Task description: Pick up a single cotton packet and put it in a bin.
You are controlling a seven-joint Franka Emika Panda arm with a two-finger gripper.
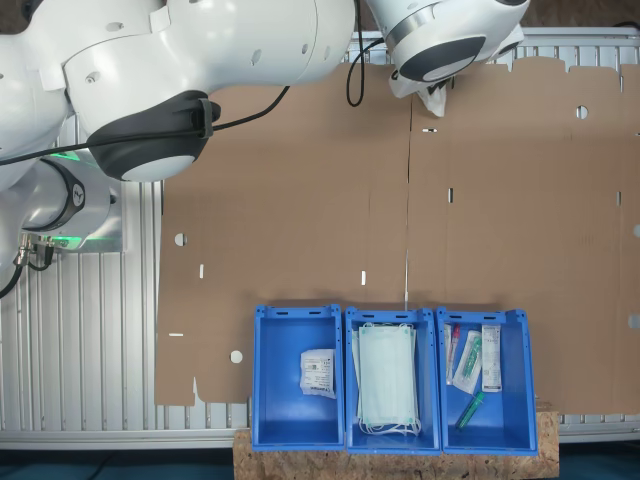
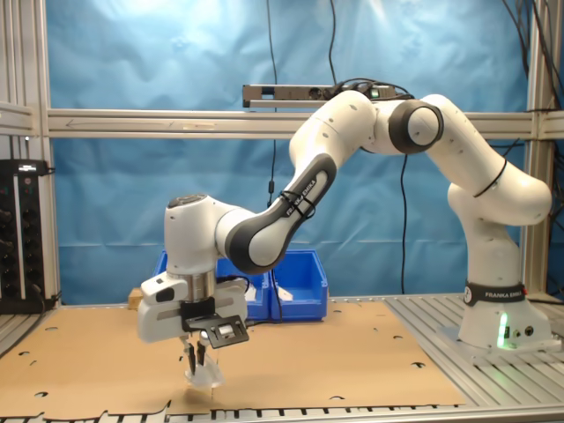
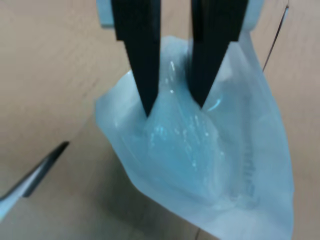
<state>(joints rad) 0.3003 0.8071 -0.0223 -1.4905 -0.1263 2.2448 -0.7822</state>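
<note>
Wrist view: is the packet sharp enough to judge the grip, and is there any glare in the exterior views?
In the wrist view the cotton packet is soft and blurred, with small plastic glints, and the gripper is pinching it. The second exterior view is sharp, bright at the top; the first exterior view is evenly lit.

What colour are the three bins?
Blue bins, clearest in the first exterior view.

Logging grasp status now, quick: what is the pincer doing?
Pincer: shut on the cotton packet, pinching its upper part above the cardboard.
</note>
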